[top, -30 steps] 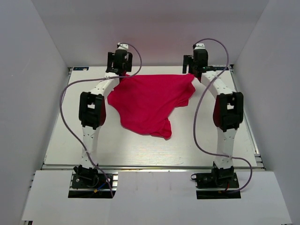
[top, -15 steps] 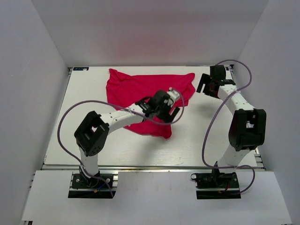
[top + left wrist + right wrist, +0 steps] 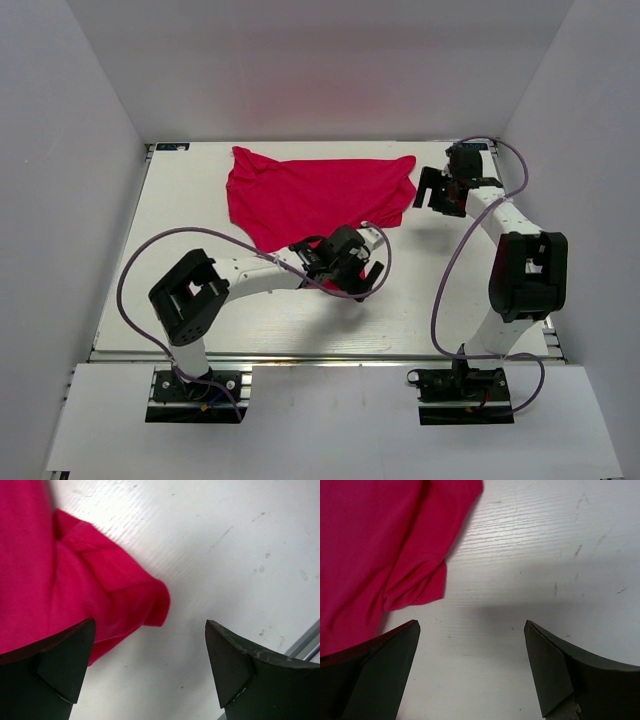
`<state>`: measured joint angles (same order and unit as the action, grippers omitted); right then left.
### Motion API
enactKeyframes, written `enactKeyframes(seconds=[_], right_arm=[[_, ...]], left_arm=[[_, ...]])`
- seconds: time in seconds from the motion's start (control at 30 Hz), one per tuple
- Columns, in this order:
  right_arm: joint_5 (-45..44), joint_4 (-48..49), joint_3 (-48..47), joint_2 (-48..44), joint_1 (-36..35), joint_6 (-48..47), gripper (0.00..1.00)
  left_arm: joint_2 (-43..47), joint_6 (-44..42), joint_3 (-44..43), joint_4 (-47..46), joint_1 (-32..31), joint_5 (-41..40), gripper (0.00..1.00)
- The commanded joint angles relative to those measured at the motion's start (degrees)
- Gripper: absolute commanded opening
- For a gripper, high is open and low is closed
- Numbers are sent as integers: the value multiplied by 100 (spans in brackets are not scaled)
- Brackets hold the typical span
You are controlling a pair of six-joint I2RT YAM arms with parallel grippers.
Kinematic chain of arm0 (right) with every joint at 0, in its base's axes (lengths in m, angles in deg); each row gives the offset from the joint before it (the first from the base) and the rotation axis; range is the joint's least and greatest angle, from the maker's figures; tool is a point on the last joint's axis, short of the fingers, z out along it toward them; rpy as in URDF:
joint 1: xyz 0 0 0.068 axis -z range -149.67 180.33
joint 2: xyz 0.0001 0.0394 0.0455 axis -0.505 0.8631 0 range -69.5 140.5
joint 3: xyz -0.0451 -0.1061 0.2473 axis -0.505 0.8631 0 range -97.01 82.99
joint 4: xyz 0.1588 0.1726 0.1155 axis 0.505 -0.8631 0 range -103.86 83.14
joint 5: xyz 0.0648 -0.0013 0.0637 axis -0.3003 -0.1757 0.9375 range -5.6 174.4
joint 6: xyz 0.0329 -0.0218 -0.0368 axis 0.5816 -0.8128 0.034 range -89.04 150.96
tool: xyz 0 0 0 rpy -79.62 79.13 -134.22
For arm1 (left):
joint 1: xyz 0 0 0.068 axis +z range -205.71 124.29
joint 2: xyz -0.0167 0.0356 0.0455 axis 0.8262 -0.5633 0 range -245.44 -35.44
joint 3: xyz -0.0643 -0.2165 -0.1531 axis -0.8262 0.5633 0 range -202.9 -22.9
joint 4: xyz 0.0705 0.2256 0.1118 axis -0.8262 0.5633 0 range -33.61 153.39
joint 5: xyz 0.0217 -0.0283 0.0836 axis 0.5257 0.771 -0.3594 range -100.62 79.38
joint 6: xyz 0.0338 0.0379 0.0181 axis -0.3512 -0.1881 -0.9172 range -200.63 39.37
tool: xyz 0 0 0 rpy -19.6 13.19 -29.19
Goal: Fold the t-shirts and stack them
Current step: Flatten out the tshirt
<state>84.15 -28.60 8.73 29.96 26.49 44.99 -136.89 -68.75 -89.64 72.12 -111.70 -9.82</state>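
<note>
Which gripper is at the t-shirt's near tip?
The left gripper: it sits over the near, bunched tip of the t-shirt, jaws open. The right gripper, also open, is beside the shirt's far right corner, mostly over bare table.

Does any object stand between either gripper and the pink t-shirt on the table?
Nothing visible does. The left gripper hangs open directly over the near corner of the t-shirt, and the right gripper hangs open beside its right edge, with only bare table between them.
</note>
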Motion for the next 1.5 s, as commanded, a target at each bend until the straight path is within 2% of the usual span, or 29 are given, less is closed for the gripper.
enactKeyframes(seconds=[0.0,0.13,0.23,0.33,0.37,0.4,0.47,0.5,0.7,0.93,1.2,1.37,1.4,1.43,1.47], right_arm=[[447,372,96,-120,-65,-277,90],[447,363,26,29,-152,-312,90],[386,372,26,126,-231,-504,90],[140,276,34,293,-416,-689,90],[96,240,34,311,-425,-742,90],[69,240,52,320,-477,-839,90],[95,249,52,355,-539,-909,90],[139,258,34,390,-618,-1093,90],[-131,214,-219,766,-926,-1367,88],[-423,195,-431,1216,-1163,-1367,87],[-678,389,-765,1647,-1269,-1367,78],[-792,407,-818,1884,-1313,-1314,63],[-688,424,-801,1893,-1321,-1306,58],[-669,459,-783,1893,-1313,-1323,46],[-634,529,-757,1902,-1313,-1314,42]], left_arm=[[56,95,56,-395,-114,88,100],[-401,235,-189,-70,-167,-491,100],[-577,358,-190,-218,-167,-694,95],[-718,499,-190,-219,-167,-940,73],[-718,552,-190,-219,-167,-1002,61],[-718,552,-190,-219,-167,-1098,38],[-649,736,-190,-79,-97,-1231,2],[-491,789,-121,-26,-36,-1396,0],[291,1088,345,422,26,-2478,0],[872,1141,583,475,79,-2373,0],[1039,1009,636,475,79,-2347,0],[1232,957,689,309,79,-2347,0],[1285,957,689,308,79,-2347,0],[1286,957,689,308,79,-2347,0],[1346,957,689,247,79,-2347,0]])
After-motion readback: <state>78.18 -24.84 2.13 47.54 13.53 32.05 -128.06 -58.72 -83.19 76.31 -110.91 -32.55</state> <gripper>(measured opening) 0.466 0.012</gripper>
